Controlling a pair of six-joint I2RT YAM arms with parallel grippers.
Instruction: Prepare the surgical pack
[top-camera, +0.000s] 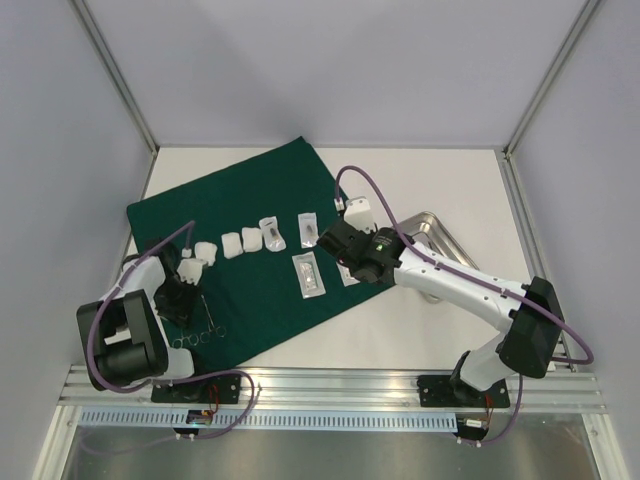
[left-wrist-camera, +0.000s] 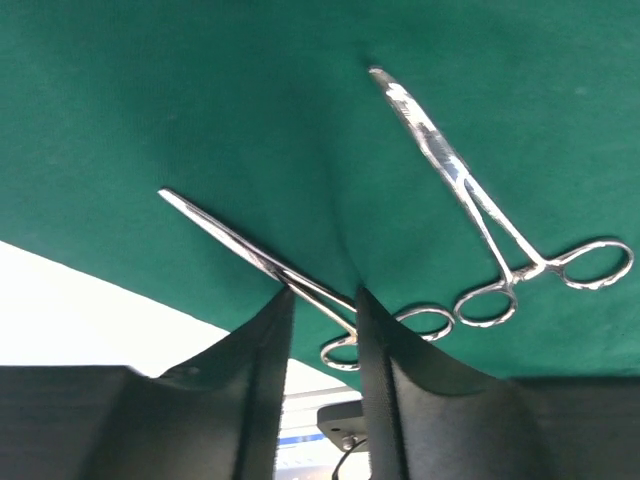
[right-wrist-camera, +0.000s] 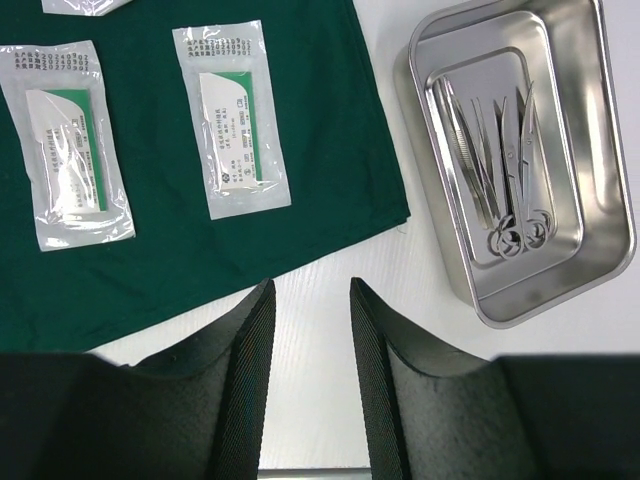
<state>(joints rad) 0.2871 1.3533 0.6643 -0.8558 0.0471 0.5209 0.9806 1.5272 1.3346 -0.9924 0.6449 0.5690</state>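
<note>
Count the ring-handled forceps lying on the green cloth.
2. One forceps lies between the fingers of the left tool, near the edge of the green cloth; the other forceps lies beside it, untouched. More may be hidden.

Matt green cloth (left-wrist-camera: 200, 100), glossy steel forceps (left-wrist-camera: 455, 170), seemingly plastic pouches (right-wrist-camera: 230, 120)

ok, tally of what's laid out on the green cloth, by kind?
Hemostats: 2
Clear pouches: 4
White gauze pads: 3, as far as the top view shows
Total: 9
</note>
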